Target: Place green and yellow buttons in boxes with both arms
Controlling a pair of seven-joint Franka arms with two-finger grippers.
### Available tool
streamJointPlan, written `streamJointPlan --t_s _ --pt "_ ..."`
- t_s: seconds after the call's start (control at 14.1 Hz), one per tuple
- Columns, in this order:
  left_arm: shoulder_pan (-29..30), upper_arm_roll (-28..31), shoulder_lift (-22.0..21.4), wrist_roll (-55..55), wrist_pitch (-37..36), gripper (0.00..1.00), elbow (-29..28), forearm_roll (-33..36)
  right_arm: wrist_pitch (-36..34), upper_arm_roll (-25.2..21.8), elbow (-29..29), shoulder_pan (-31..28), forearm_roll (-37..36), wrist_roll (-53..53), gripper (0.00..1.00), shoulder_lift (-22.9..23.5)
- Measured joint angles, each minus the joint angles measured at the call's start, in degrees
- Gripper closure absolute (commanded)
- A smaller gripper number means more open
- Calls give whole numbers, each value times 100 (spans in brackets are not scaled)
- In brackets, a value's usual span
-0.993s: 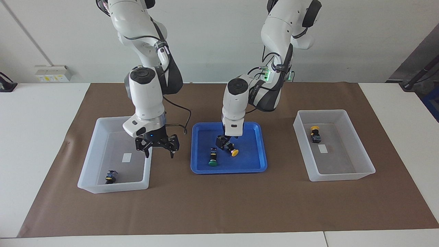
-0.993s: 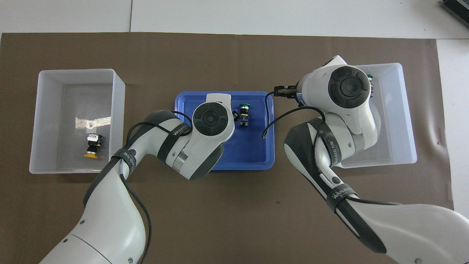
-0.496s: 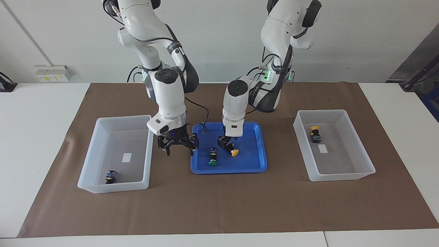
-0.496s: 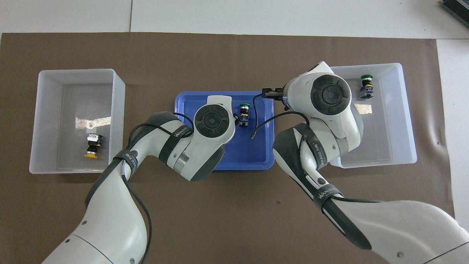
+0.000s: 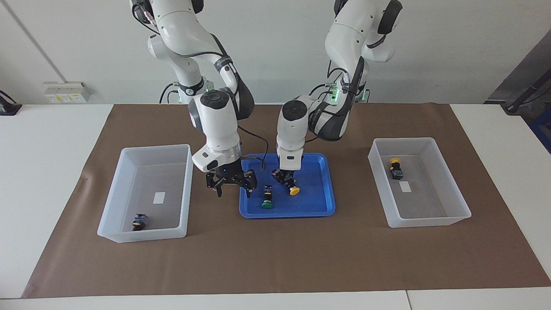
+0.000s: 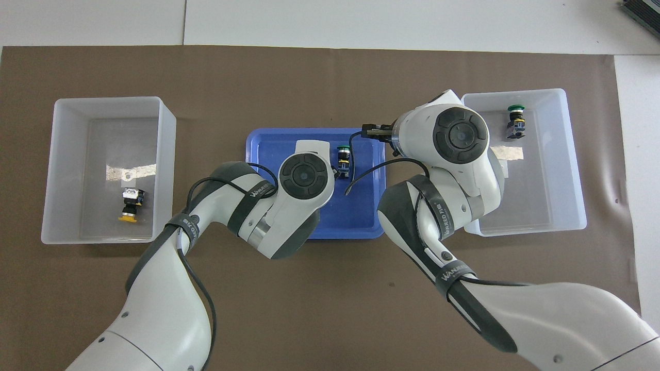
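Brown mat (image 5: 275,254) – white table (image 5: 47,172)

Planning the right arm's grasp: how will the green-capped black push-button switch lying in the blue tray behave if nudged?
The green-capped black push-button switch lies on its side, so its round body may roll. The shallow blue tray looks smooth, so it might skid.

From overhead, the left arm's wrist covers the left tool (image 5: 285,176) and the yellow-capped button (image 5: 291,187) in the blue tray (image 6: 361,226). The right arm partly hides the right tool (image 5: 230,181). Both arms' bases are cut off.
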Motion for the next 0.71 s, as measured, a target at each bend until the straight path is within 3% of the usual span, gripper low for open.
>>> streamJointPlan --t_s 0.35,0.71 --pt "38 93 -82 53 -327 100 165 295 105 -4 0 89 24 71 0 92" --pt "957 119 -1067 1475 -1351 100 192 118 111 4 57 159 24 72 0 228"
